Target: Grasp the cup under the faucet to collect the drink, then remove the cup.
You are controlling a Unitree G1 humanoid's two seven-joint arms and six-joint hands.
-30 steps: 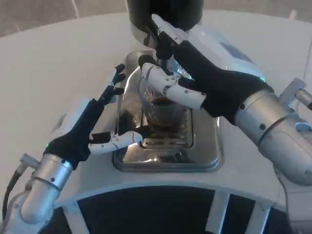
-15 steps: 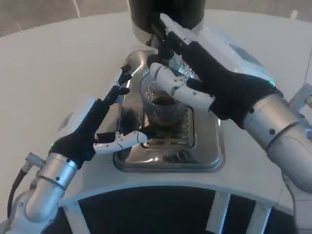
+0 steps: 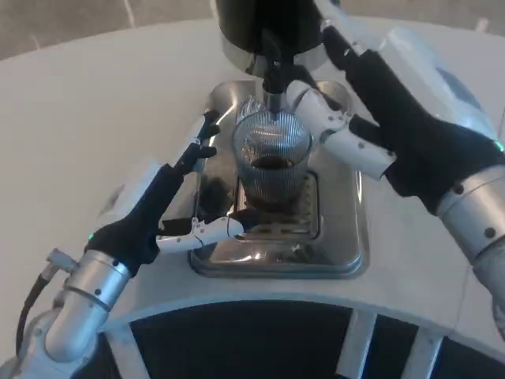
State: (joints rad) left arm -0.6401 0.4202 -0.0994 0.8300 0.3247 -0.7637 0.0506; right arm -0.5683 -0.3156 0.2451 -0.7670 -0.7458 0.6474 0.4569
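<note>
A ribbed glass cup [image 3: 272, 162] with dark drink in its lower part stands on the grate of the steel drip tray [image 3: 347, 253], right under the faucet [image 3: 275, 81] of the black dispenser [image 3: 268, 24]. My left hand [image 3: 162, 205] lies open to the cup's left. Its upper fingers [image 3: 203, 140] are spread a short way from the glass, and its thumb [image 3: 207, 230] reaches toward the cup's base. My right hand [image 3: 398, 118] is open on the cup's right. One white finger [image 3: 339, 134] runs close past the rim; I cannot tell if it touches.
The tray sits on a white round table [image 3: 95, 103]. The dispenser's body rises right behind the cup. A dark edge with white struts [image 3: 347, 347] runs along the near side. Bare tabletop lies to the left of the tray.
My right hand has drawn back to the right, off the front of the cup, so the glass now shows in full. The left hand has crept slightly closer to the cup.
</note>
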